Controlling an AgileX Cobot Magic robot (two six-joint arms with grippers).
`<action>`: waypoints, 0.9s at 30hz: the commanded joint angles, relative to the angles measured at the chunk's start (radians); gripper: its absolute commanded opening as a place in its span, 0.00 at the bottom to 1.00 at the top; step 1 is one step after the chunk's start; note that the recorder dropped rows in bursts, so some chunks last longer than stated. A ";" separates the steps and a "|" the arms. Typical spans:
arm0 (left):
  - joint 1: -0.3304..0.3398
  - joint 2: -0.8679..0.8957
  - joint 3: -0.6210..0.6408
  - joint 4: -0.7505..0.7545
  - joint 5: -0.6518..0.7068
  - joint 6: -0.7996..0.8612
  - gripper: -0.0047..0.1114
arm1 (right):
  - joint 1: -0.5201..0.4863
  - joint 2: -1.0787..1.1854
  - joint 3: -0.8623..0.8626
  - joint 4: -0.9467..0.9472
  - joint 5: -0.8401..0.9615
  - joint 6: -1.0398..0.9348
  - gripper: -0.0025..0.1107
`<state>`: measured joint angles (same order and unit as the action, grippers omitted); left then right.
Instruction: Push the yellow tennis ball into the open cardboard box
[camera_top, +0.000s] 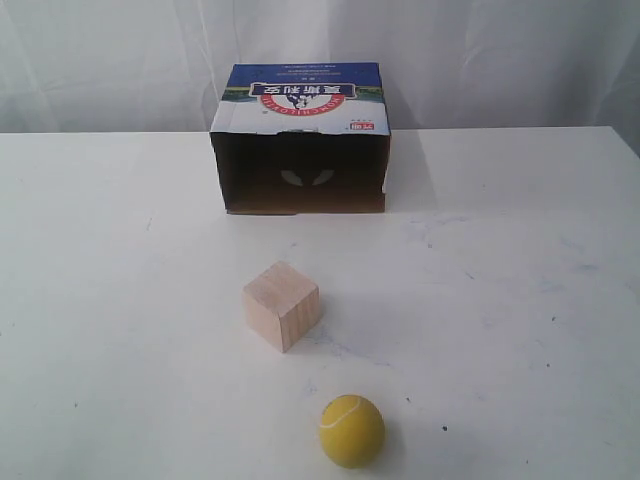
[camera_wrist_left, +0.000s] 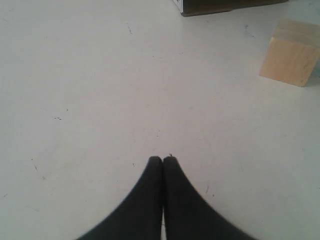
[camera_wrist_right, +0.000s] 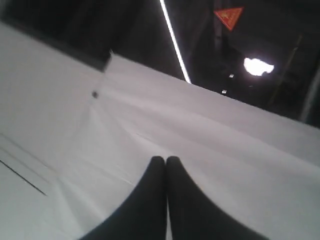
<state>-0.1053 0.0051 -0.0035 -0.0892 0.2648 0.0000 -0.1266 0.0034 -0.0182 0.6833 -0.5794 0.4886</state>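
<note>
Tennis ball (camera_top: 351, 430) sits on the white table (camera_top: 120, 300) at the near edge of the exterior view, a little right of the middle, touching nothing. Beyond it and slightly to the left stands a pale wooden block (camera_top: 282, 304), turned corner-on. Farther back is the cardboard box (camera_top: 300, 140), its dark mouth facing the ball's side of the table. The block lies between ball and box, apart from both.

Only the exterior view shows the ball, and neither arm appears there, so where it lies relative to either pair of jaws cannot be told. The left jaws are clenched, black tips pressed together with nothing between them, held low over bare table. The block and a corner of the box lie ahead of them, well apart. The right jaws are clenched on nothing too, tips touching. They face a creased white cloth (camera_wrist_right: 225, 150) with a dark room behind it, where a thin strip light (camera_wrist_right: 174, 40), a bright lamp (camera_wrist_right: 258, 65) and an orange triangle sign (camera_wrist_right: 228, 16) show.

The ball is plain yellow and round, with a thin white seam curving over its upper left. A soft shadow falls at its right side. It looks a little smaller than the block and far smaller than the box, whose top panel is printed in blue, white and red with a red banner.
</note>
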 joint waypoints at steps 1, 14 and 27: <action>-0.008 -0.005 0.003 -0.016 -0.003 -0.006 0.04 | 0.006 0.068 -0.186 -0.202 -0.014 0.220 0.02; -0.008 -0.005 0.003 -0.012 -0.003 0.000 0.04 | 0.006 1.227 -0.957 -1.769 1.302 0.116 0.02; -0.008 -0.005 0.003 -0.023 -0.003 0.000 0.04 | 0.343 1.183 -0.984 -0.330 1.504 -0.826 0.02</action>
<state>-0.1053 0.0051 -0.0035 -0.0947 0.2625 0.0000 0.1098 1.2070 -1.0504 0.2023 0.7906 -0.2318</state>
